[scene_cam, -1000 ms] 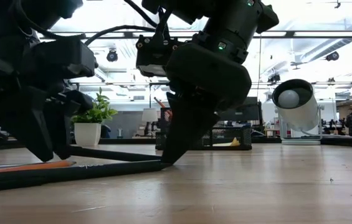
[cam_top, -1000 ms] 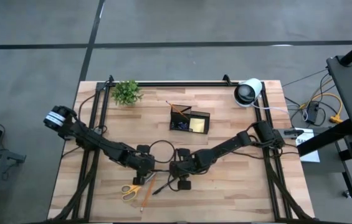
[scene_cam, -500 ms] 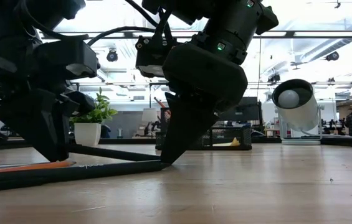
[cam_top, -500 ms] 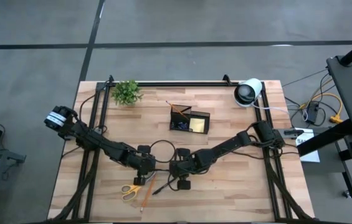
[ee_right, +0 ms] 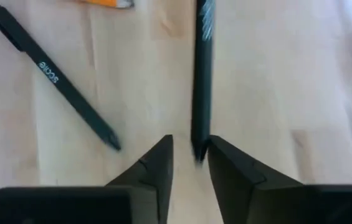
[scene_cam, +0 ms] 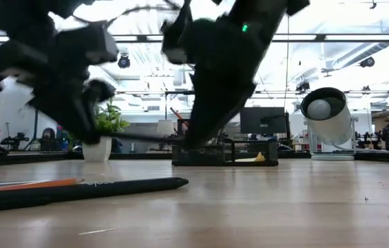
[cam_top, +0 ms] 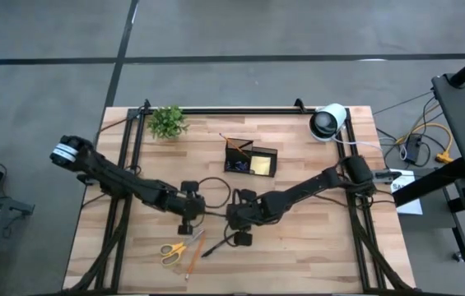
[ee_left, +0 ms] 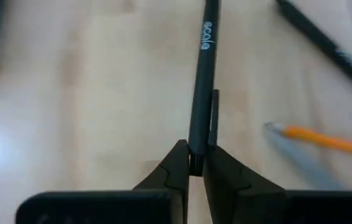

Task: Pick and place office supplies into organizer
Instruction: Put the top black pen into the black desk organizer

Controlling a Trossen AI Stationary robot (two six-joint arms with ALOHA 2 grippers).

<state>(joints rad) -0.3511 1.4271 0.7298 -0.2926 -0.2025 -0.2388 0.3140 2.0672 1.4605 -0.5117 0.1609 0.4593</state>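
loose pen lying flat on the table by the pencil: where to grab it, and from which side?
Probably mid-barrel, from straight above, closing across its length: the loose pen lies flat on the table with bare wood either side there, the pencil off near one end. Left hand is shut on another pen; right hand is at that pen's far end.

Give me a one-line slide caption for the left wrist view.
Left gripper shut on a dark pen above the wooden table, an orange pencil nearby.
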